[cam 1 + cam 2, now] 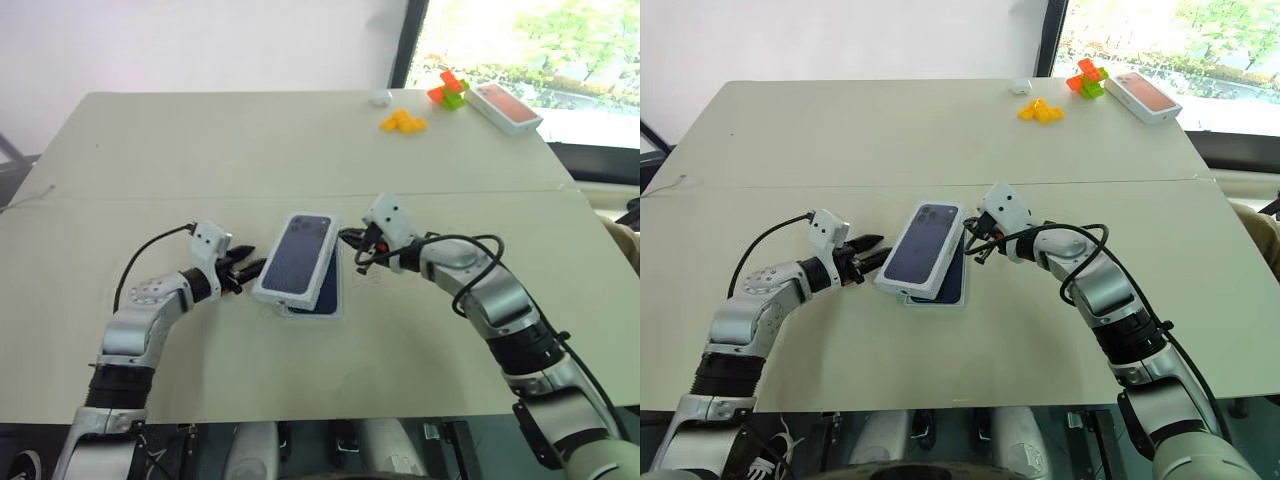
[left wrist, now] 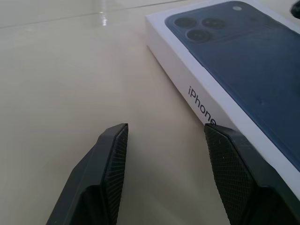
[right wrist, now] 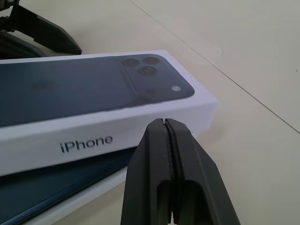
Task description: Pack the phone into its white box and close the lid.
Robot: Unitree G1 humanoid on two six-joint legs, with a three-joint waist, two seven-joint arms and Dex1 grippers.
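Note:
The lid point(image 1: 296, 256), white with a dark phone picture on top, lies askew over the white box point(image 3: 89, 198) at the table's middle, its near side raised. Under it, in the box, shows the dark blue phone point(image 3: 51, 187). To the lid's left, my left gripper point(image 1: 245, 270) stands open and points at the lid's side; in the left wrist view one of its fingers point(image 2: 225, 154) is close against the lid's wall. My right gripper point(image 1: 350, 238) is shut with nothing in it. It sits just off the lid's far right corner, and its fingertips point(image 3: 165, 123) are in front of the lid's end.
At the far right of the table lie a red-topped box point(image 1: 505, 107), a red and green block cluster point(image 1: 448, 90), orange blocks point(image 1: 403, 122) and a small white object point(image 1: 379, 97). A seam crosses the table point(image 1: 150, 200) behind the lid.

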